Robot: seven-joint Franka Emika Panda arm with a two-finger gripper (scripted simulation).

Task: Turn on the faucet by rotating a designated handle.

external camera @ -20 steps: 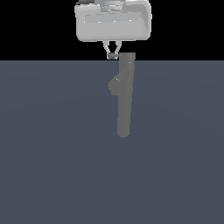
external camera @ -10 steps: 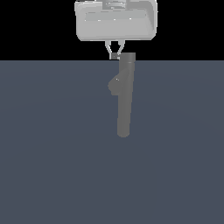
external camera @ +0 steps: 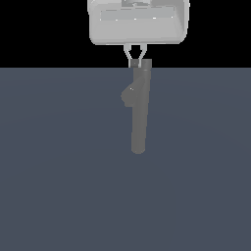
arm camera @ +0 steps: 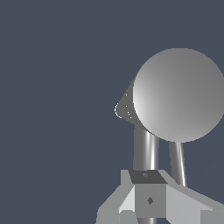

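The faucet is a tall dark grey column with a stub spout on the side towards the exterior view's left. My gripper hangs just above and beside the column's top, with its fingers drawn together to a point. In the wrist view I look down on the faucet's round cap and the spout. A thin light grey finger runs from my gripper towards the cap. A second thin finger lies beside it. Neither view shows the handle clearly.
The faucet stands on a flat grey-blue floor that fills the lower part of the exterior view, with black background above it. My gripper's wide light grey body sits at the top edge.
My gripper has shifted towards the exterior view's right and slightly down, bringing its fingertips up against the column's top. The faucet itself looks unchanged.
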